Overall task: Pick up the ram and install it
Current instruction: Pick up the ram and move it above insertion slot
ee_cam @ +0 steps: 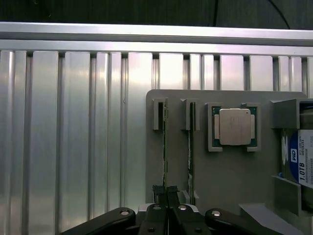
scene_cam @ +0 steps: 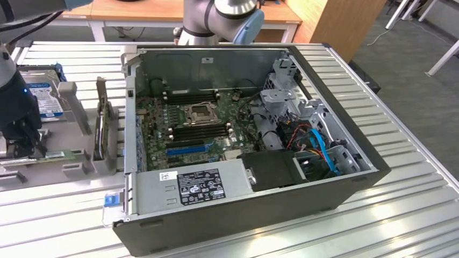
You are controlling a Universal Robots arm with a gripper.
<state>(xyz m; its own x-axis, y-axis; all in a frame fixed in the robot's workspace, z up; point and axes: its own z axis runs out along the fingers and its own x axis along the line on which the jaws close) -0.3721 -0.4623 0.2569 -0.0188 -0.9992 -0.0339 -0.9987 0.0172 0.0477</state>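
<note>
**Pinching the ram on edge in its grey holder**

The tool (ee_cam: 166, 192) has its jaws clamped together on the thin upper edge of the ram (ee_cam: 165, 147), near one end. The stick stands on edge in a slot of the grey holder (ee_cam: 230, 186) on the table (ee_cam: 73, 147), just beside a second stick (ee_cam: 190, 147). By its look it is light, stiff and fragile. It is best held by the bare board edges, not the chips, and kept straight. The open computer case (scene_cam: 344, 185) sits well apart.
</note>
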